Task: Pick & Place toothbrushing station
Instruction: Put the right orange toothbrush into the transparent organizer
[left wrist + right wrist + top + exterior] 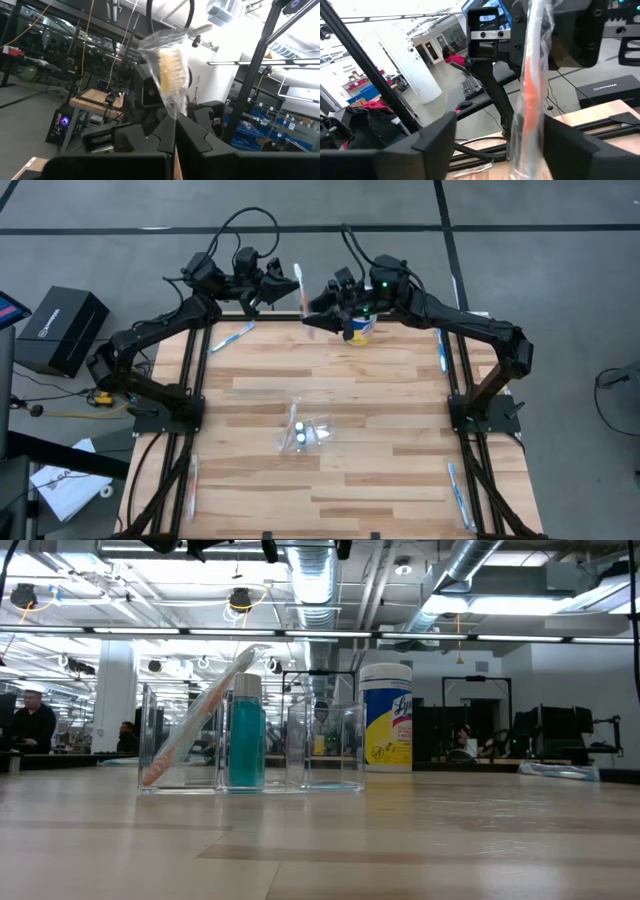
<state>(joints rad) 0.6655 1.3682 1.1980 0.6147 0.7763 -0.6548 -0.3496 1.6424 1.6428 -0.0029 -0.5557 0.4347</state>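
Observation:
My left gripper (280, 288) is shut on a toothbrush in a clear plastic wrapper (298, 285), held up above the table's far edge. Its pale bristle head (172, 70) shows above my fingers in the left wrist view. My right gripper (318, 308) is open just to the right of it. In the right wrist view its two fingers (435, 135) stand on either side of the wrapped orange handle (532, 90); I cannot tell whether they touch it. A clear organizer (305, 430) stands at mid-table. It holds another wrapped orange toothbrush (190, 730), which leans in its left compartment, and a teal bottle (246, 735). My left gripper (175, 131) pinches the wrapped toothbrush between its two shut fingers, on the stem just below the head (174, 111). The head stands up past the fingertips. The toothbrush is lifted clear of the table.
A wipes canister (362, 328) stands at the far edge under my right arm. Blue wrapped toothbrushes lie at the far left (232, 337), along the right edge (441, 350) and near the front right corner, and an orange-red one near the front left corner. A black box (62, 328) sits off the table to the left.

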